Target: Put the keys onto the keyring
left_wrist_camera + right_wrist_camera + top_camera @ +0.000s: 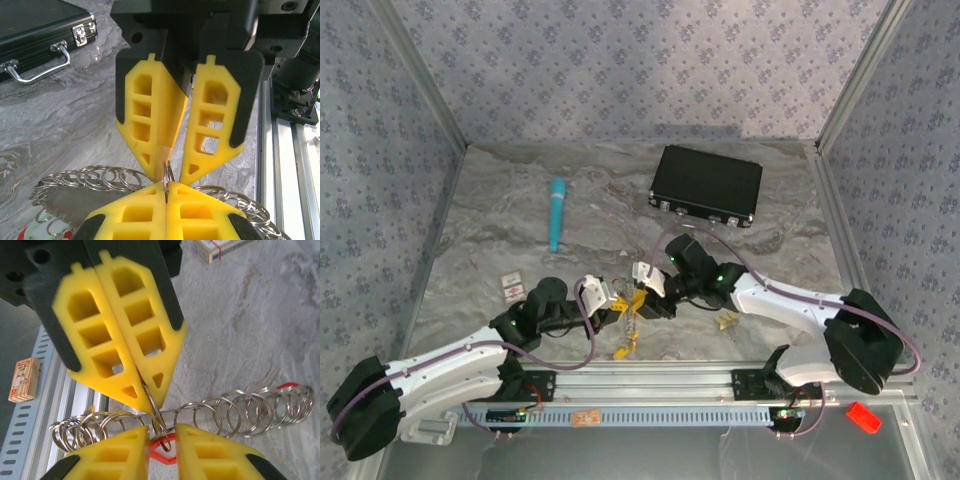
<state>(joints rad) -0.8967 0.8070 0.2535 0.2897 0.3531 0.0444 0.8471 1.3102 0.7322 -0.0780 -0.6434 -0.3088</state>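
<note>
The job looks partway through, with a threading step in hand. Over the near middle of the counter the two arms meet tip to tip. The left tool is clamped fully shut, pinching a small split ring that stands up from between its tips. The right tool faces it with its jaws partly apart. That ring and a red tag sit in the gap, but I cannot tell whether either finger touches them, so it seems to have hold of nothing.

The keyring lies between the two tools. It is a thin wire running across the right wrist view, strung along its length with a row of split rings. At its far end a red-tagged key appears to be on the wire already. In the left wrist view a flat metal blade shows among the rings, probably another key that is on.

Some work is left. A yellow-tagged key hangs at the near end of the keyring, just nearer than the tools, and a second yellow-tagged key lies beside the right arm — only the second apart from the keyring. My reading is that a few keys are on and at least the one beside the right arm is yet to go. Whether the pinched ring has been worked onto the wire is not clear from here.
</note>
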